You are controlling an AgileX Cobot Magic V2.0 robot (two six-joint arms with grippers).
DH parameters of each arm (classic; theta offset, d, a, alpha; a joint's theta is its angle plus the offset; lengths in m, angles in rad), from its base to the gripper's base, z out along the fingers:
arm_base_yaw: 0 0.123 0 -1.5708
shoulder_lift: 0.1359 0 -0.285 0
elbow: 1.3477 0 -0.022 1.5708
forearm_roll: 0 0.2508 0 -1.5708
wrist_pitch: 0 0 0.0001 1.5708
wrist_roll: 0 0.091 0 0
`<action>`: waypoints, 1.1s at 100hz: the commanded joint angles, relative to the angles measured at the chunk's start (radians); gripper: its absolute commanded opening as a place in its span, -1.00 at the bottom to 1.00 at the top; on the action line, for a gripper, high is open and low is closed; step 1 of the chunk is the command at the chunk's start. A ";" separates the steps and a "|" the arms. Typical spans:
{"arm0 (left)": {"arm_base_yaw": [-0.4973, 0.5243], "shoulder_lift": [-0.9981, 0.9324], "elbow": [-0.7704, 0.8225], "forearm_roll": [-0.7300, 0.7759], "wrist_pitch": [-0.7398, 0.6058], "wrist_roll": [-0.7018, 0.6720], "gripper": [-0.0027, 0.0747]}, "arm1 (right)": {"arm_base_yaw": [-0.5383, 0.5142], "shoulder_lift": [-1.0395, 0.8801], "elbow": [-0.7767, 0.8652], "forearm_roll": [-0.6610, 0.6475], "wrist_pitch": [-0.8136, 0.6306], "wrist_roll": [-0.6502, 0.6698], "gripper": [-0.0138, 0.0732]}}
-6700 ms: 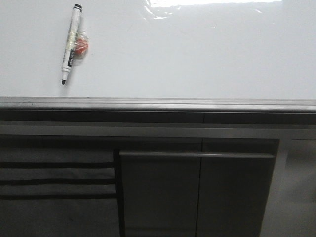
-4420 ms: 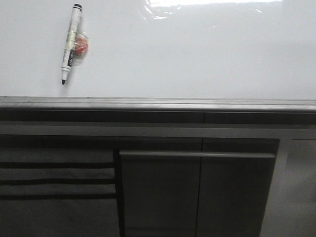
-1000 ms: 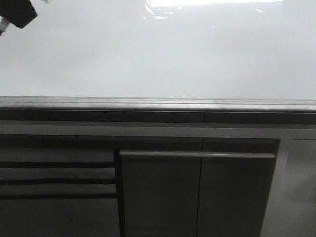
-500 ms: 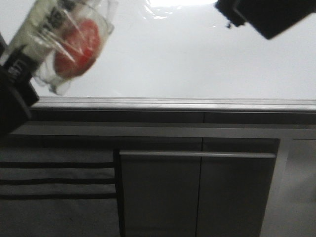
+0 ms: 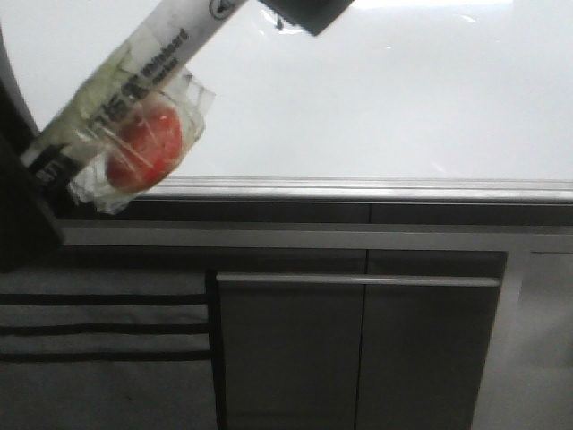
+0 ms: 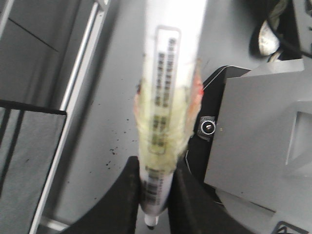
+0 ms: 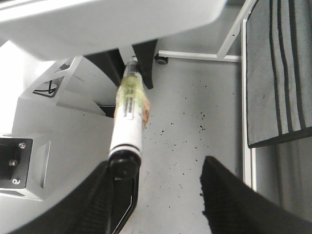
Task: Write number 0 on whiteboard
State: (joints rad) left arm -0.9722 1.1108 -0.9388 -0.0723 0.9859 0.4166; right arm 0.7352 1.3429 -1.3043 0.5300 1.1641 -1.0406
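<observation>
My left gripper (image 6: 155,200) is shut on a white whiteboard marker (image 6: 168,87) near its tip end. In the front view the marker (image 5: 134,85) is held close to the camera, slanting up to the right, with a red round piece (image 5: 143,148) taped to it. My right gripper (image 7: 163,195) is open, and the marker's black back end (image 7: 124,163) lies against one finger. It shows in the front view as a dark block (image 5: 304,11) at the top. The whiteboard (image 5: 403,98) is plain white. No number 0 shows on it.
The board's grey metal edge strip (image 5: 358,190) runs across the view. Dark grey cabinet panels (image 5: 358,349) stand below it, and a striped panel (image 5: 107,331) is at the lower left. The wrist views show a speckled grey floor (image 7: 195,126) and white robot base parts (image 7: 39,122).
The marker lay on the board earlier and is now held up in my left gripper. In the last half second my right gripper moved left to the marker's back end.
</observation>
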 commanded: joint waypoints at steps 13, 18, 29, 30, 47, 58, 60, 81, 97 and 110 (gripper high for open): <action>-0.008 -0.011 -0.073 0.003 -0.050 0.001 -0.98 | 0.059 0.028 -0.065 0.031 -0.022 -0.003 0.15; -0.008 -0.009 -0.082 0.011 -0.043 0.001 -0.98 | 0.075 0.029 -0.065 0.029 -0.043 -0.003 0.15; -0.008 -0.009 -0.084 0.032 -0.025 0.001 -0.98 | 0.082 0.032 -0.065 0.022 -0.058 -0.003 0.15; -0.008 -0.009 -0.084 0.035 -0.022 0.001 -0.98 | 0.082 0.032 -0.065 0.019 -0.060 0.000 0.15; -0.008 -0.009 -0.084 0.041 -0.003 0.001 -0.98 | 0.082 0.032 -0.065 0.020 -0.084 0.009 0.15; -0.008 -0.009 -0.084 0.041 -0.003 0.001 -0.98 | 0.082 0.032 -0.067 0.024 -0.084 0.009 0.03; -0.008 -0.009 -0.084 0.041 -0.003 0.001 -0.98 | 0.082 0.032 -0.067 0.027 -0.084 0.009 0.00; -0.008 -0.009 -0.084 0.041 -0.003 0.001 -0.98 | 0.082 0.032 -0.067 0.038 -0.084 0.009 -0.14; -0.008 -0.009 -0.084 0.041 -0.003 0.001 -0.98 | 0.090 0.032 -0.067 0.045 -0.096 0.009 -0.14; -0.008 -0.009 -0.084 0.041 -0.003 0.001 -0.98 | 0.106 0.034 -0.067 0.045 -0.100 0.009 -0.14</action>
State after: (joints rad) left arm -0.9722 1.1123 -0.9909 -0.0247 1.0188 0.4166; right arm 0.8311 1.3986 -1.3358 0.5310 1.0986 -1.0300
